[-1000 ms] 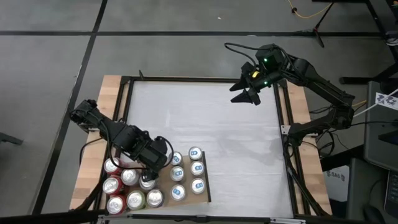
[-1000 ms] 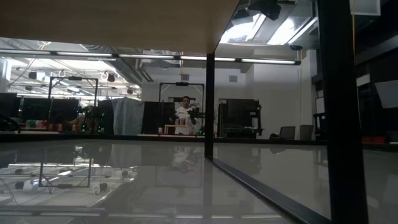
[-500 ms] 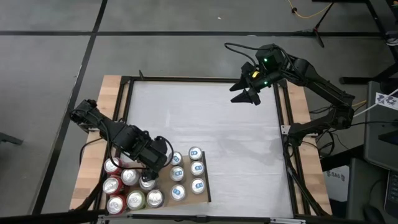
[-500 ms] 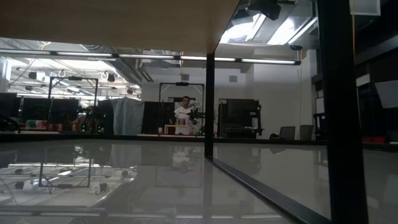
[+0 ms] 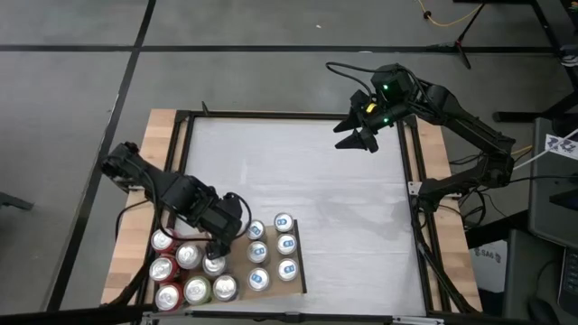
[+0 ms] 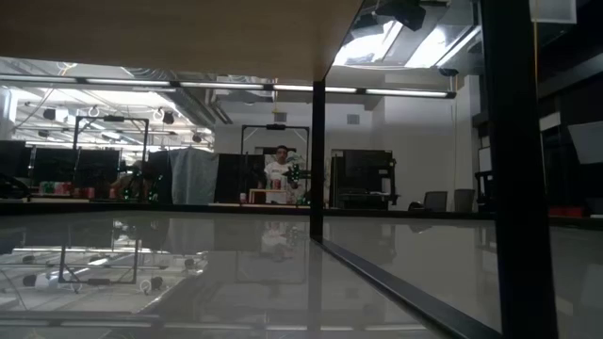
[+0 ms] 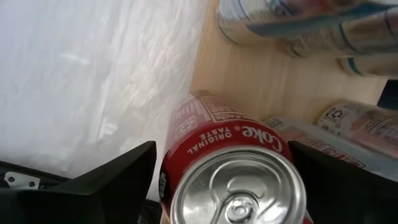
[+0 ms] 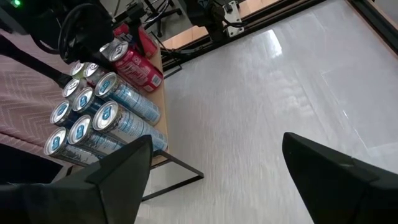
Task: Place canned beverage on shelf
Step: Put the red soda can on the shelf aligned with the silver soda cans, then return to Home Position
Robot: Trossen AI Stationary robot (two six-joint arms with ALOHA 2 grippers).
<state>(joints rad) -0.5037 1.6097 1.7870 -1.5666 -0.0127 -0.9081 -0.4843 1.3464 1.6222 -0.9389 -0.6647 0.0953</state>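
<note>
Nearest the left tool (image 7: 224, 180), in its own wrist view, a red cola can (image 7: 233, 168) stands upright in the lower middle of the frame, lid facing the camera, with one dark finger (image 7: 93, 180) at lower left and the other at lower right. The fingers are spread, each showing a gap to the can's wall, so the can looks released, not pinched (though the far side of each gap is hard to read). The can's long axis runs straight up toward the wrist, which means a clean exit is probably a lift along that axis, not a sideways pull.

In the high view the same tool (image 5: 219, 246) hangs at lower left of the frame, directly above that can (image 5: 214, 264), which stands on the shelf (image 5: 294, 282), the light wood panel near the lower edge. Just to the left are more red and green cans (image 5: 176, 275) packed close; just to the right stand the blue-and-white cans (image 5: 274, 246) in rows. Neighbours that tight are the likely hazard: any drift could knock one.

Farther off, at upper right of the high view, the right tool (image 5: 357, 137) waits over the white worktop (image 5: 307, 171), fingers spread and holding nothing, well apart from the shelf. The left arm is plainly the nearer.
</note>
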